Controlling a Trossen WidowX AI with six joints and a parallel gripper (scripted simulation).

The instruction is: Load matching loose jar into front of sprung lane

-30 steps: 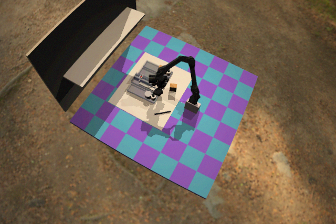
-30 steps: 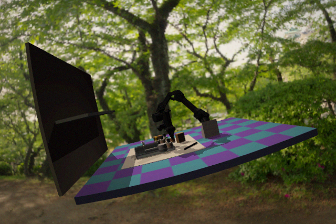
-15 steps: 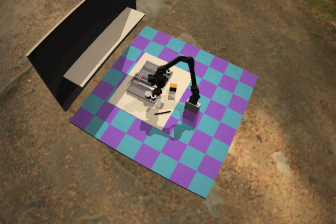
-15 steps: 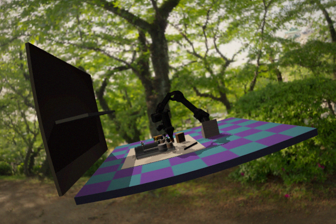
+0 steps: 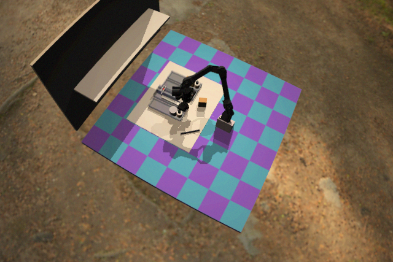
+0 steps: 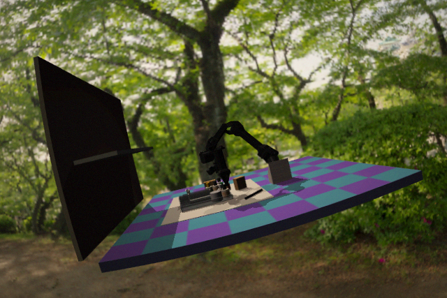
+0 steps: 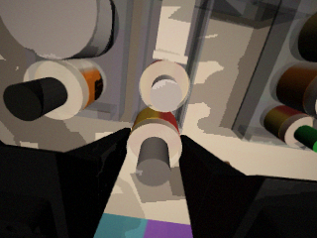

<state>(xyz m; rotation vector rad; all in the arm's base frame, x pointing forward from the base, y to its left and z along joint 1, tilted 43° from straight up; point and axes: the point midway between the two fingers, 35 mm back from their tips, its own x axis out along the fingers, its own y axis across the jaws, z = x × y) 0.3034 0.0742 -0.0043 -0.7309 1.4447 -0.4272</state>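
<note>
Wrist view, counted: 6 jars in frame, plus one large grey disc [image 7: 52, 27] at upper left, kind not readable.

- held jar [image 7: 155, 144], lower centre: cream shoulder, dark grey cap toward camera, red-and-olive label band behind the shoulder. Clamped between the two black fingers of the gripper [image 7: 155, 156], jaws at mid width, pressing its sides.
- lane jar [image 7: 163, 87], centre, just above the held one: same cream shoulder, lighter grey cap, red sliver of label at top. Stands between the grey rails of the middle lane [image 7: 144, 50]. Gap vs contact between the two jars: cannot tell.
- orange-label jar [image 7: 59, 89], left: cream shoulder, black cap.
- green-cap jar [image 7: 289, 126], right edge: red/olive label.
- brown jar [image 7: 297, 84], right edge, above the green-cap one, partly cut off.
- dark jar, upper right edge, cut off.

Top view: 1 arm [image 5: 221, 81] on a grey pedestal [image 5: 233, 124], reaching to upper left over a grey lane unit [image 5: 158, 105] on a cream mat [image 5: 148, 126]. 1 orange-topped block [image 5: 202, 102] right of the unit, 1 thin black rod [image 5: 190, 131] below it. Checkered purple/teal board [image 5: 221, 173] under all. 1 dark panel [image 5: 95, 40] with 1 shelf [image 5: 123, 53] at upper left.
</note>
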